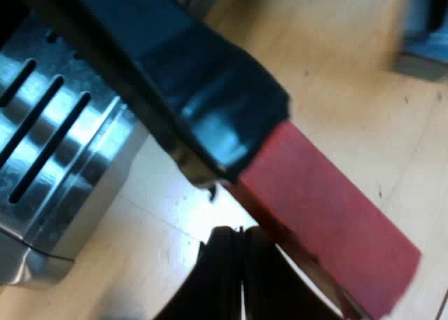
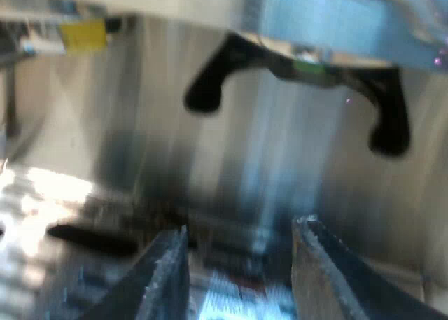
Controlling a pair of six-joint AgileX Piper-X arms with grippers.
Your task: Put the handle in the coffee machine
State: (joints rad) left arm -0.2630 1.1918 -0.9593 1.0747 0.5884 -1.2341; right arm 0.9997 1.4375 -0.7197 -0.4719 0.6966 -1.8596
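Red tip of the dark handle, right against the left tool. Closed up tight, that tool, with no gap and nothing seen inside; pushing at the tip rather than gripping it, by the look of it. Just past the handle, shiny metal with long slots: the tray of the coffee machine. Locked into the machine yet or not? Cannot tell, with the metal holder part hidden. Looks close to done, with maybe one last push or turn left to do. Then the right tool, spread wide with nothing held, pointing at the machine's shiny front. Higher up there, two dark curved bits under a metal part, too blurry to name. Under the handle, a pale wooden counter with tiny dark specks. Farther off, only a blurry grey-blue shape.
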